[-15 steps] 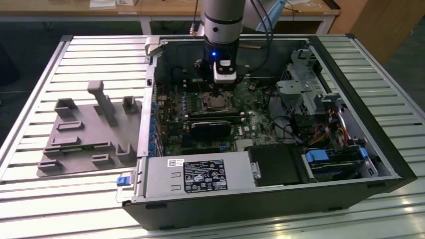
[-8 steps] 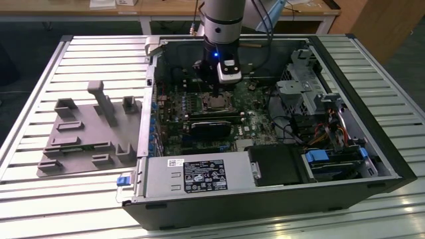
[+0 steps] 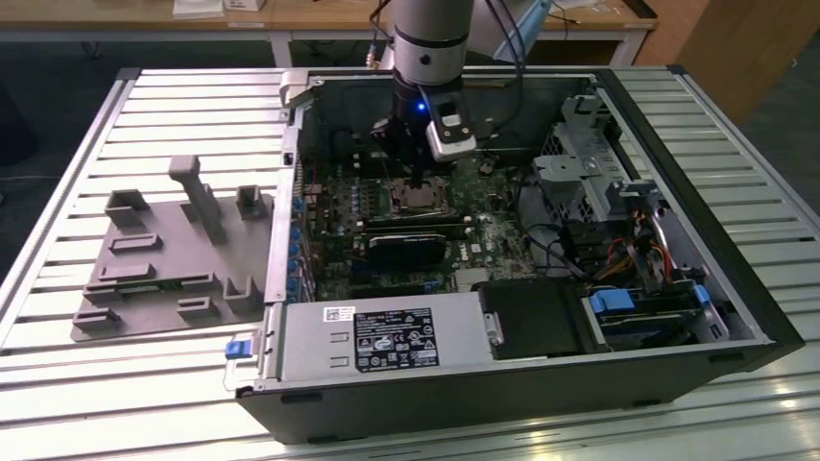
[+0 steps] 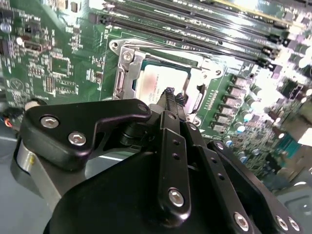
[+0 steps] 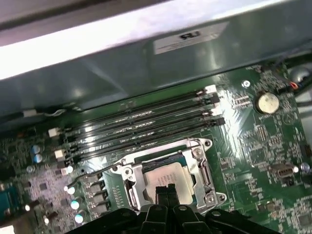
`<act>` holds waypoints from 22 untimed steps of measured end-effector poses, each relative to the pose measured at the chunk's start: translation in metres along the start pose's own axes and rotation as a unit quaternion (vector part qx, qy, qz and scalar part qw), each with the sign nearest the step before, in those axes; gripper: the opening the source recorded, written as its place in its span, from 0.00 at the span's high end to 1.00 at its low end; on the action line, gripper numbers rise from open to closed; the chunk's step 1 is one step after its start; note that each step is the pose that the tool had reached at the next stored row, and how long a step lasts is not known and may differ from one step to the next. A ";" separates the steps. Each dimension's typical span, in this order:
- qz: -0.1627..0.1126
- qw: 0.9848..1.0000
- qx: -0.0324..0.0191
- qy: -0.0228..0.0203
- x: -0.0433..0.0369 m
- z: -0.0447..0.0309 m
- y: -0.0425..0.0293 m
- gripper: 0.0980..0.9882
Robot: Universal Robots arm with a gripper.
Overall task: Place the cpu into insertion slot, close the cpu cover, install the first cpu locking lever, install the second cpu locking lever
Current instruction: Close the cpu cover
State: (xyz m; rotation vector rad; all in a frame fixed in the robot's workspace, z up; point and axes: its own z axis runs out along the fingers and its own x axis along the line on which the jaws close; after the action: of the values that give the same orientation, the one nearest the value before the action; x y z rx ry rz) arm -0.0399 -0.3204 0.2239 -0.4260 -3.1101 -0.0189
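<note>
Just beside the memory slots [image 5: 141, 126], the cpu [image 5: 168, 176] lies flat in the insertion slot [image 5: 161, 159], metal top upward, edges parallel to those slots; being square, it shows us no long axis; we see the cpu cover [image 5: 202, 170] framing it; directly over the cpu, the gripper [image 5: 165, 191] hangs clenched, fingertips [image 5: 160, 193] pressed together.

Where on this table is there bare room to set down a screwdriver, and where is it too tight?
Bare slatted table shows on the exterior view's left, around the grey fixture plate, and in the strip between the computer case and the near edge. Inside the case it is crowded: the gripper sits over the cpu, memory slots and cables close by.
</note>
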 end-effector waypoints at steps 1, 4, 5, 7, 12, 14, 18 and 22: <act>-0.007 1.000 0.000 0.000 0.0000 0.0002 0.0000 1.00; -0.029 1.000 0.000 -0.002 0.0000 0.0007 -0.0001 1.00; -0.035 0.999 -0.001 -0.003 0.0000 0.0011 -0.0001 1.00; -0.048 0.999 -0.001 -0.005 0.0000 0.0016 -0.0001 1.00; -0.070 0.997 -0.003 -0.014 -0.0002 0.0026 -0.0008 1.00; -0.074 0.997 -0.004 -0.015 0.0005 0.0035 -0.0015 1.00; -0.078 0.997 -0.004 -0.015 0.0035 0.0046 -0.0038 1.00; -0.079 0.997 -0.004 -0.015 0.0071 0.0054 -0.0054 1.00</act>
State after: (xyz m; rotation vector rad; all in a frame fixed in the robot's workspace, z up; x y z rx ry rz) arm -0.0482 -0.3237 0.2185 -0.1817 -3.1657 -0.0242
